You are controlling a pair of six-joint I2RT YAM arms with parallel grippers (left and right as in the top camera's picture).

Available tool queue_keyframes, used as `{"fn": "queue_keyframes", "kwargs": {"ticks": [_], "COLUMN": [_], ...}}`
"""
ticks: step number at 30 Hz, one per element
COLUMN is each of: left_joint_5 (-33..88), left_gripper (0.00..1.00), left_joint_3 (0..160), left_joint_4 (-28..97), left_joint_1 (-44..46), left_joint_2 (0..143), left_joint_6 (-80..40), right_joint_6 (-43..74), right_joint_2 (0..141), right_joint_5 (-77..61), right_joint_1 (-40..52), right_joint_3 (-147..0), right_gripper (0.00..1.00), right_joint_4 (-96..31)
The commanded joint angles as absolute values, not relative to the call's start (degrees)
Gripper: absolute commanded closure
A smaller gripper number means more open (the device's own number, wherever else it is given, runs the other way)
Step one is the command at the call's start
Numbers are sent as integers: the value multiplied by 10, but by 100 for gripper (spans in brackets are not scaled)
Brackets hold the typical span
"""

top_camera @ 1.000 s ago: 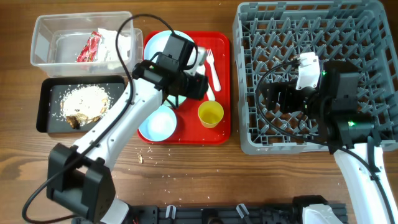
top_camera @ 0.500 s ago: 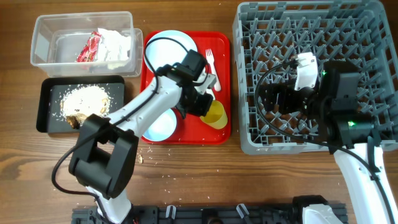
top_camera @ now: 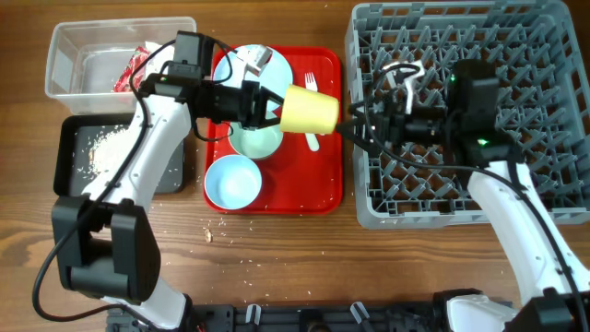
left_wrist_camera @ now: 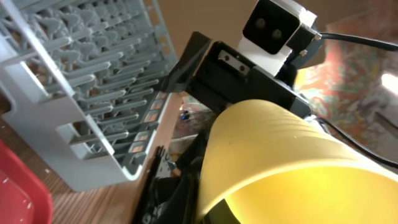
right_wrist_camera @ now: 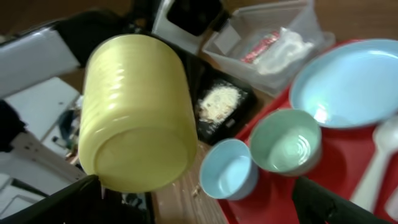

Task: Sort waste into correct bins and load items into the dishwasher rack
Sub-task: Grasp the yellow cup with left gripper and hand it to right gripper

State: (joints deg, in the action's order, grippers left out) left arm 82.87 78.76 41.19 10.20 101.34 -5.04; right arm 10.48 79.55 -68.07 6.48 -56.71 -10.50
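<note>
Yellow cup (top_camera: 309, 110) clamped in left end effector (top_camera: 273, 104); right end effector (top_camera: 356, 127) seemingly apart; crumb-flecked wooden table (top_camera: 277, 263).

Noted faintly ridged, matt plastic on small yellow cup (right_wrist_camera: 134, 106); glossy sheen on round light-blue bowl (right_wrist_camera: 227, 169); matt moulded plastic on large grey pegged rack (left_wrist_camera: 74, 93); wood grain on brown table (top_camera: 277, 258).
</note>
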Motion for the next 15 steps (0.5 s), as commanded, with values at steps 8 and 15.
{"fn": "queue_keyframes", "kwargs": {"ticks": [8, 15], "left_joint_5": [833, 872], "left_gripper": [96, 96], "left_joint_3": [796, 796], "left_joint_4": [411, 411], "left_joint_1": [108, 108], "left_joint_2": [1006, 1006], "left_joint_6": [-50, -50], "right_joint_6": [195, 194], "right_joint_2": [801, 804], "right_joint_5": [-755, -728], "right_joint_1": [86, 93], "right_joint_3": [-576, -576], "right_gripper": [1, 1], "right_joint_4": [8, 9]}}
